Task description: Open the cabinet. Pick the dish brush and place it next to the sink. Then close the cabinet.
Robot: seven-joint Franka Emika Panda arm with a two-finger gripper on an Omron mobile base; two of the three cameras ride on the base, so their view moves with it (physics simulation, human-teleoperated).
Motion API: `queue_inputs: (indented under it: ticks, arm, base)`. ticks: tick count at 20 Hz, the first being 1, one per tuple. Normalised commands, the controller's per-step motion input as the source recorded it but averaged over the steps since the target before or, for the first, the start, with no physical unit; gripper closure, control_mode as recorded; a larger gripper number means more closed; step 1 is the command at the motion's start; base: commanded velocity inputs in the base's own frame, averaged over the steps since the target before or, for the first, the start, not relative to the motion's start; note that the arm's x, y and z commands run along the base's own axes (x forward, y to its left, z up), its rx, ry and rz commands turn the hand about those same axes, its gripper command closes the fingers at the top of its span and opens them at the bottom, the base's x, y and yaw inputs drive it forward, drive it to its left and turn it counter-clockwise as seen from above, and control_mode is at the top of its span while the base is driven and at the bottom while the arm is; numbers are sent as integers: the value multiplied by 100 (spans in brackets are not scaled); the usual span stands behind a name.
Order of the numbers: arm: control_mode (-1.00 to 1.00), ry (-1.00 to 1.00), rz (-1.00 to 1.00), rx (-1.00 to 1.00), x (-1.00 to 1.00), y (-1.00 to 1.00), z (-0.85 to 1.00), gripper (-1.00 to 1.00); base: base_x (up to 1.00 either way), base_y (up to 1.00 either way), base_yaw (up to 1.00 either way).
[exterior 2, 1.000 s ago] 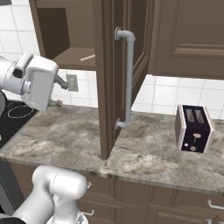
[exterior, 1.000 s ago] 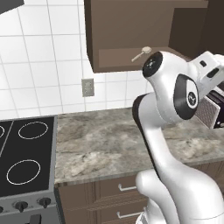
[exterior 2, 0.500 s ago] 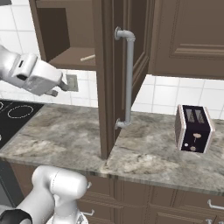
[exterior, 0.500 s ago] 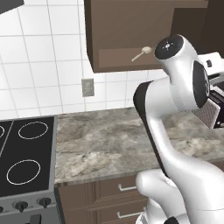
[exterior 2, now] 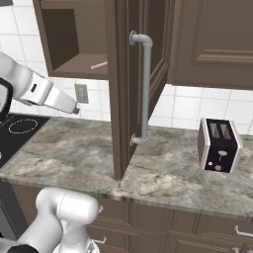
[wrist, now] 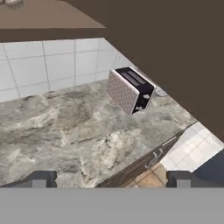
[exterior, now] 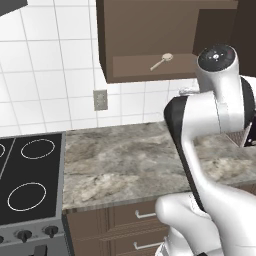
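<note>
Inside the cabinet (exterior 2: 123,74): the dish brush (exterior: 161,61) is seen lying on the bottom shelf, toward 12 o'clock in the left base view.
Cabinet door: it is swung wide open, its silver bar handle (exterior 2: 145,89) turned edge-on in the right base view.
Hand (wrist: 111,177): its fingertips are held wide apart and nothing is gripped; it is pointed over the worktop (wrist: 65,131).
Toaster (exterior 2: 219,145): it is set on the worktop at 3 o'clock of the door.
</note>
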Motion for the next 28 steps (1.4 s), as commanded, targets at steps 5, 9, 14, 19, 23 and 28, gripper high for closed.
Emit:
queue_inputs:
  ticks: [5,9,14,19,23,28]
  arm:
    - [-100,-11,0,13,4,7,-13,-100]
    - [-100,-1,1,13,-13,6,23,-100]
    - [-100,-5,6,24,-30,0,23,-100]
    - [-100,-1,14,25,-21,0,7,-100]
    - [-100,0,17,17,-7,0,2,-100]
    - [-100,1,8,1,0,3,28,-100]
  base:
    - [0,0,0]
    - [0,0,0]
    - [0,0,0]
    - [0,0,0]
    - [0,0,0]
    - [0,0,0]
